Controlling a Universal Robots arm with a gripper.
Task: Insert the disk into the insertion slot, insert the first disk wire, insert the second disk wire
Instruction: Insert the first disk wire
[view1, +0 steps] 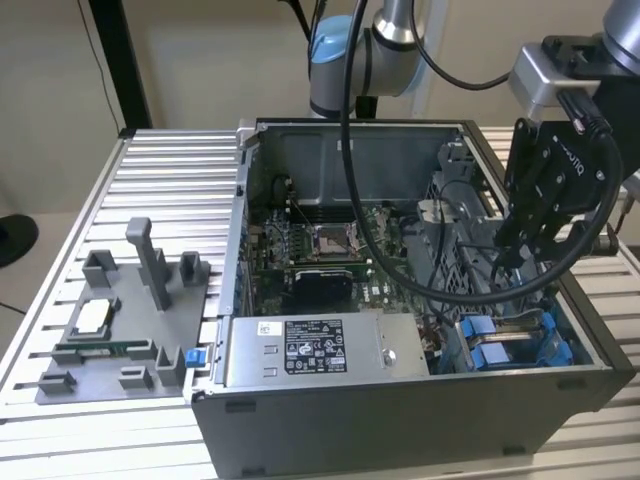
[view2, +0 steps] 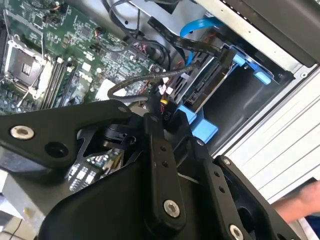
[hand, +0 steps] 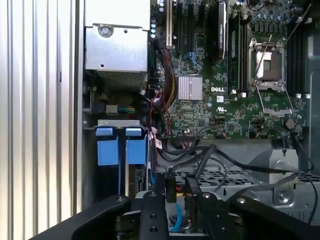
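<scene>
The tool (view1: 503, 250) pinches a black wire connector (view2: 164, 106) inside the computer case (view1: 400, 410), close to the disk (view2: 207, 85), which sits in the insertion slot (view1: 490, 342) at the case's corner.

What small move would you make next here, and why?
Probably ease the pincer a little toward the disk, with the wire plug held square to it. The pincer looks shut on the wire plug, and the disk sits in the blue-railed insertion slot just beyond, apart from the plug.
</scene>
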